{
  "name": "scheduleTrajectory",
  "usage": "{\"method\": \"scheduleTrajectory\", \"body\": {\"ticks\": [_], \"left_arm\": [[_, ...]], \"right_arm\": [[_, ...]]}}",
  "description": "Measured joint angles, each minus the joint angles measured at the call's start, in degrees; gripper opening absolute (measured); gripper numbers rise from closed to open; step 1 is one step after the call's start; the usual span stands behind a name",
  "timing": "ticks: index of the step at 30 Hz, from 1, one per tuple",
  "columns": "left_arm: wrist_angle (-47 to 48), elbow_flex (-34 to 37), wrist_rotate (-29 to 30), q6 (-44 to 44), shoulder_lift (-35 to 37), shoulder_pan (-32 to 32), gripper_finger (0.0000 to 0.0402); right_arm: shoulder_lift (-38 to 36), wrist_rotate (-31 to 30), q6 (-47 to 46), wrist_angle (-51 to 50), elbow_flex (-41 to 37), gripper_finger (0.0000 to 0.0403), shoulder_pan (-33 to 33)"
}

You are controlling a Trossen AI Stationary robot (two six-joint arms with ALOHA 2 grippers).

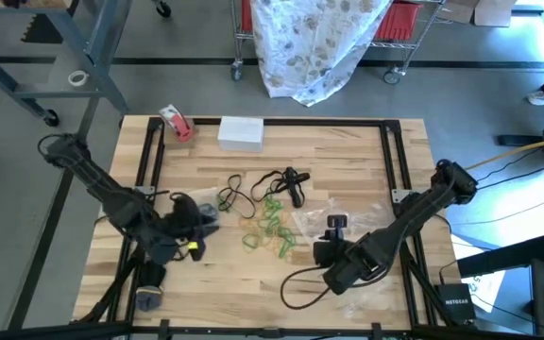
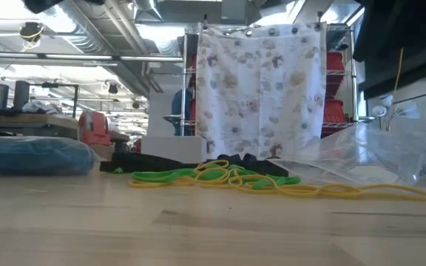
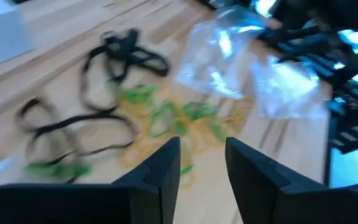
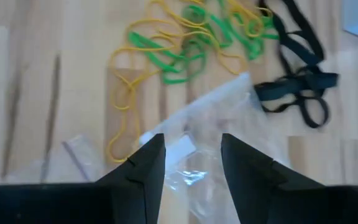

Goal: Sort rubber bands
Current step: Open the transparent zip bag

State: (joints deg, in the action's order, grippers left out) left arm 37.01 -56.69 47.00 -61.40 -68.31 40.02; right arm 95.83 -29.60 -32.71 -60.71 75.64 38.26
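High view: rubber bands mid-table.

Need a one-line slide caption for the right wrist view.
Right gripper, fingers apart, over a clear plastic bag; yellow, green and black rubber bands beyond.

Wooden tabletop under me. Lying on it: tangle of rubber bands mid-table in black, green and yellow, clear plastic bags just beside them, white box and red-and-white tape roll near the far edge.
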Motion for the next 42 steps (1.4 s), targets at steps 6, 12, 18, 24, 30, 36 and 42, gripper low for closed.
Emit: {"method": "scheduleTrajectory", "body": {"ticks": [6,12,18,24,30,36,42], "left_arm": [[-11.4,0.1,-0.1,6.4,-7.6,-1.1,0.0120],[-16.9,0.1,-0.1,6.1,-15.2,-1.5,0.0120],[-21.8,0.2,-0.1,6.3,-21.3,-1.7,0.0120],[-25.7,0.2,0.0,6.3,-25.2,-2.5,0.0120],[-28.0,0.2,-0.1,6.3,-27.7,-4.3,0.0120],[-30.2,0.2,-0.1,6.3,-28.1,-5.3,0.0120],[-30.7,0.2,-0.1,6.4,-28.1,-5.3,0.0120]], "right_arm": [[-0.1,-4.4,-3.4,4.7,-4.2,0.0150,-0.6],[-0.1,-3.9,-9.2,19.1,-13.0,0.0150,-4.0],[0.0,-2.1,-10.5,34.7,-20.4,0.0150,-8.0],[0.0,-2.1,-10.4,38.5,-23.8,0.0150,-10.4],[2.0,-2.4,-8.9,41.3,-25.4,0.0150,-10.6],[5.5,-2.4,-9.4,41.4,-26.0,0.0150,-11.0],[7.5,-2.9,-11.3,42.0,-26.0,0.0138,-10.9]]}}
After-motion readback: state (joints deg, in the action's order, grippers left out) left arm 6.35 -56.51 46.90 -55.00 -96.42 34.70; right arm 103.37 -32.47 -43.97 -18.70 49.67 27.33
